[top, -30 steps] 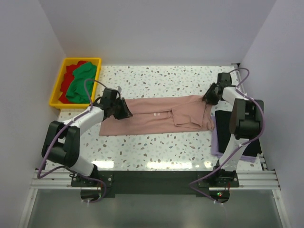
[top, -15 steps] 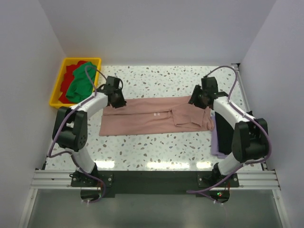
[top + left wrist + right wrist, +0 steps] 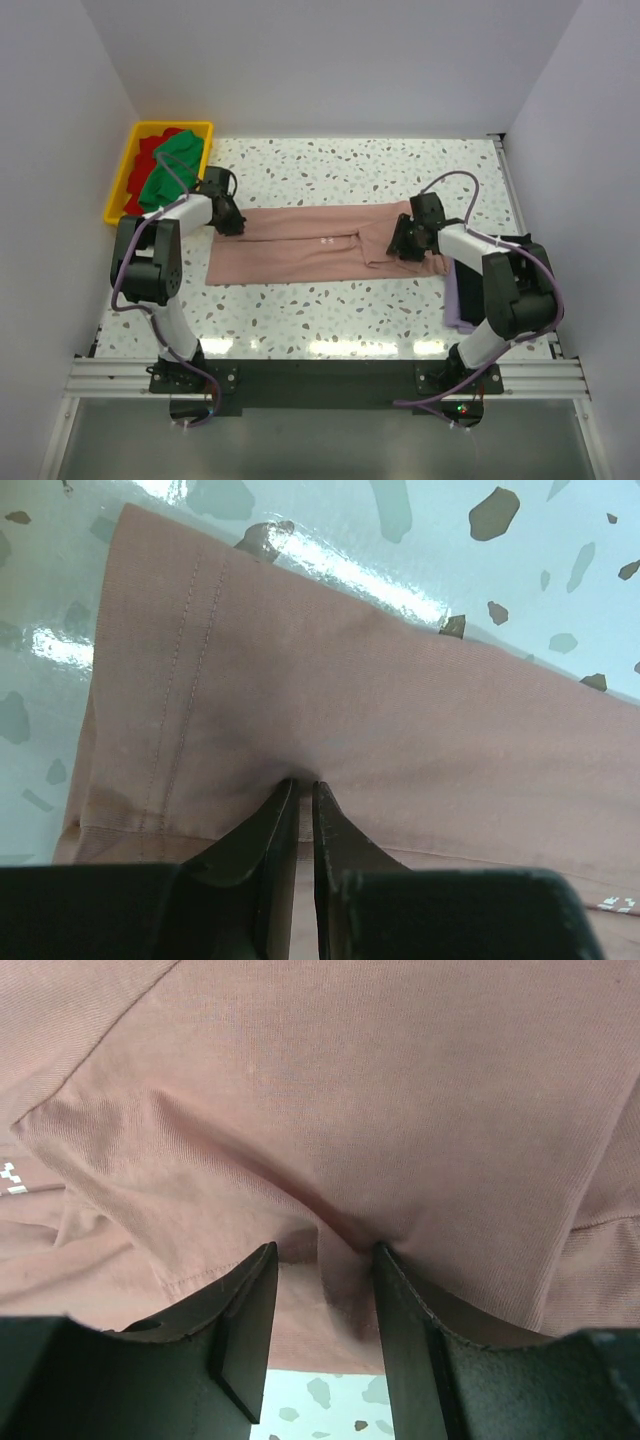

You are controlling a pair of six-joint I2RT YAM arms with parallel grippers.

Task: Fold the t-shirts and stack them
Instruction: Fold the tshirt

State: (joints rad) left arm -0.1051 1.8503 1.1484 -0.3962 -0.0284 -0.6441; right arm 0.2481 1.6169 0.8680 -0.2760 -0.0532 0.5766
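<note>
The dusty-pink t-shirt (image 3: pixel 300 250) lies spread sideways across the middle of the table, its small chest print (image 3: pixel 325 240) facing up. Its right part is folded over and rumpled. My left gripper (image 3: pixel 228 215) is at the shirt's far left corner. In the left wrist view it (image 3: pixel 305 783) is shut, pinching the pink cloth (image 3: pixel 400 710) near the stitched hem. My right gripper (image 3: pixel 405 240) sits on the folded right part. In the right wrist view it (image 3: pixel 322 1250) is open, with a ridge of pink cloth (image 3: pixel 350 1110) lying between the jaws against the right finger.
A yellow bin (image 3: pixel 122 190) at the far left holds a green shirt (image 3: pixel 172 165) and a red shirt (image 3: pixel 145 155). A black shirt (image 3: pixel 520 310) on a lavender one (image 3: pixel 455 300) lies at the right edge, under my right arm. White walls close in the table.
My left gripper moved left and farther back to the shirt's far left corner. My right gripper moved from the far right corner inward and nearer, onto the folded part. The shirt's right end shifted.
</note>
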